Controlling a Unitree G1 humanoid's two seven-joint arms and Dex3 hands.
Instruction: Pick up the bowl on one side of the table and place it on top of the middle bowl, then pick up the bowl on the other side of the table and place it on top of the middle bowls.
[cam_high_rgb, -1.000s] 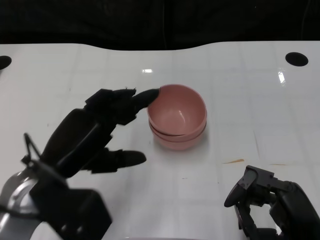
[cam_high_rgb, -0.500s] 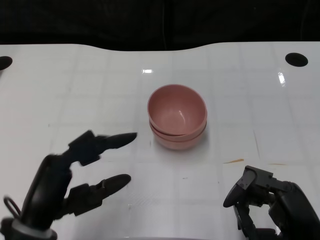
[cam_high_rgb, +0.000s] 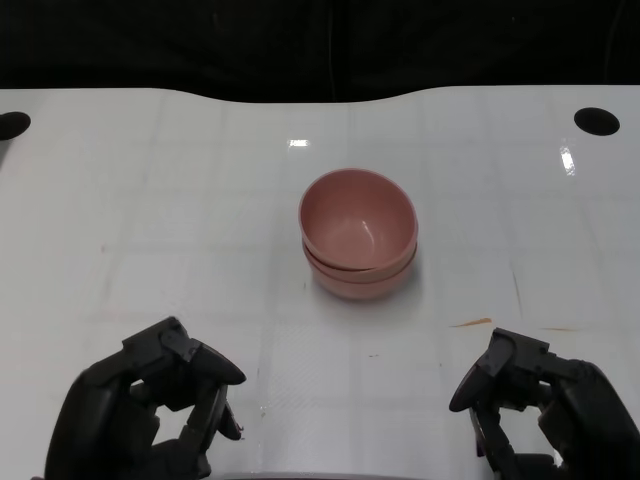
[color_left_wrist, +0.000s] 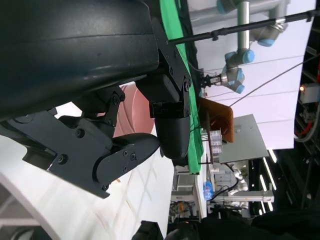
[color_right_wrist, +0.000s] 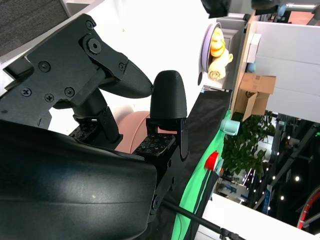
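A stack of pink bowls (cam_high_rgb: 358, 235) stands upright in the middle of the white table (cam_high_rgb: 180, 200), one nested in another. My left hand (cam_high_rgb: 150, 410) hovers at the near left edge, well apart from the stack, its fingers curled in on nothing. At the near right, my right hand (cam_high_rgb: 540, 410) also has its fingers curled and holds nothing. In the left wrist view the bowl stack (color_left_wrist: 131, 112) shows pink beyond the curled left hand (color_left_wrist: 125, 135). The right wrist view shows a bit of the bowl stack (color_right_wrist: 134, 135) past the right hand (color_right_wrist: 115, 115).
A black round hole (cam_high_rgb: 596, 120) lies at the table's far right corner and another black hole (cam_high_rgb: 12, 125) at the far left. A small brown mark (cam_high_rgb: 468, 323) sits on the table in front of my right hand. The far edge meets a dark backdrop.
My left hand has drawn back from the bowl's rim to the near left edge and curled its fingers in. The right hand and the bowls have stayed put.
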